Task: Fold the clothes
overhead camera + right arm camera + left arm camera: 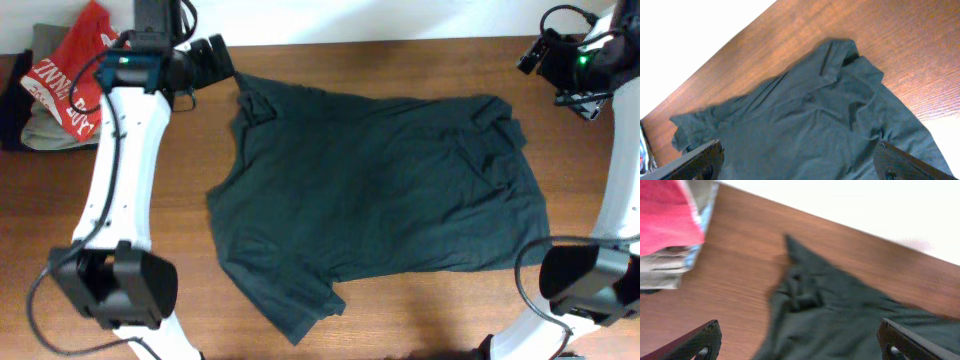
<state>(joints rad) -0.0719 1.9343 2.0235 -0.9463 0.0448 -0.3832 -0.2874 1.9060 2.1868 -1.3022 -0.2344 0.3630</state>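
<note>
Spare garments come first at the far left. A red T-shirt (78,62) with white lettering lies on khaki folded garments (45,125) at about 10 o'clock on the table (180,200), well apart from the work and best left alone.

Next comes the left gripper (213,58), which hangs just off the 11 o'clock corner of the dark T-shirt (370,190). Its wrist view shows the fingers (695,342) spread wide with nothing between them, and a bunched, pointed tip of fabric (800,292) below.

The shirt lies roughly flat across the middle of the table with no lettering showing. A sleeve (290,305) sticks out at 7 o'clock, and there are wrinkled folds at its 2 o'clock corner.

Further right, the right gripper (540,55) sits at 1 o'clock beyond the shirt and apart from it. In its own view it is also wide open and empty.

I judge the step in hand to be a first pinch at the two far corners. To do it well, each gripper should come straight down over its corner, take every layer there, and close fully before lifting. The left should seize the pointed tip, not the bunched lump beside it. The right should take the outermost edge of the turned-over flap. Both should then lift evenly and travel toward 6 o'clock together, so the fold line stays straight and the soft cloth does not drag.
</note>
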